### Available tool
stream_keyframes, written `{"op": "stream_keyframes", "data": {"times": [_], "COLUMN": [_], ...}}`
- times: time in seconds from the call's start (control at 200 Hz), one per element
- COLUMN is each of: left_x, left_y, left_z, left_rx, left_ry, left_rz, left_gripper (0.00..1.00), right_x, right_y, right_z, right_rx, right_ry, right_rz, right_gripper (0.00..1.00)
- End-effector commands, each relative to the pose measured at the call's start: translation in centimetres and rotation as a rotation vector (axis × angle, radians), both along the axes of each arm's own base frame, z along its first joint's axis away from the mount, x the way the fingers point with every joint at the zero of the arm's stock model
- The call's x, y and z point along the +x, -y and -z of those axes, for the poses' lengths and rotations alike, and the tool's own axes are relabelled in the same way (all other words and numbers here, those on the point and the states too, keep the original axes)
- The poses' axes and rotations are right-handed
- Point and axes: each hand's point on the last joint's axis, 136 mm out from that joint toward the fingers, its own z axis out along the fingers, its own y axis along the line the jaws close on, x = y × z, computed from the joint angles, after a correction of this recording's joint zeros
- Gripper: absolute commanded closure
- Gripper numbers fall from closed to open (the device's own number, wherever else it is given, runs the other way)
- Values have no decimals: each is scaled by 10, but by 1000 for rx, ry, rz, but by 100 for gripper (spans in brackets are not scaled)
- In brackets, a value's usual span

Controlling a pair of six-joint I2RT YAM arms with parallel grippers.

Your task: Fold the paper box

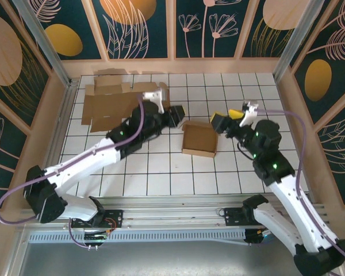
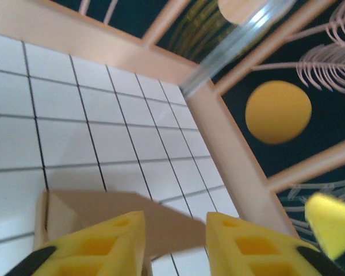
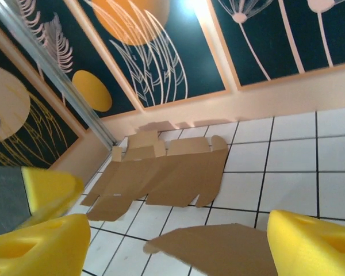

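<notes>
Paper box (image 1: 199, 140) at table (image 1: 236, 169) centre, open side up, between 2 pincers. Right gripper (image 1: 226, 118) wide open, empty, just beside far right corner. Left gripper (image 1: 176, 115) part-open, empty, beside far left corner.

Your left wrist view blurry; box (image 2: 103, 204) half hidden behind yellow fingers (image 2: 98, 247), cut at bottom edge. From top, your left arm (image 1: 103, 146) covers part of flat cardboard (image 1: 106, 106).

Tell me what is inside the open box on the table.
The open box looks empty: only bare cardboard floor shows. The strip behind its near wall is hidden.
</notes>
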Motion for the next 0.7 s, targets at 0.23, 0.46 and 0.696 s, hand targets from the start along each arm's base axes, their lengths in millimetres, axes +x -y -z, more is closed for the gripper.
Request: {"op": "stream_keyframes", "data": {"times": [0.23,0.46,0.696], "left_x": [35,19,-4], "left_y": [46,37,42], "left_z": [135,164,173], "left_rx": [318,309,147], "left_ry": [-367,-425,-478], "left_rz": [289,293,335], "left_gripper": [60,60,61], "right_x": [52,37,27], "right_y": [8,19,22], "right_z": [105,144,169], "right_rx": [98,87,138], "right_ry": [-558,-614,-666], "right_rz": [-81,-9,40], "right_gripper": [30,30,38]}}
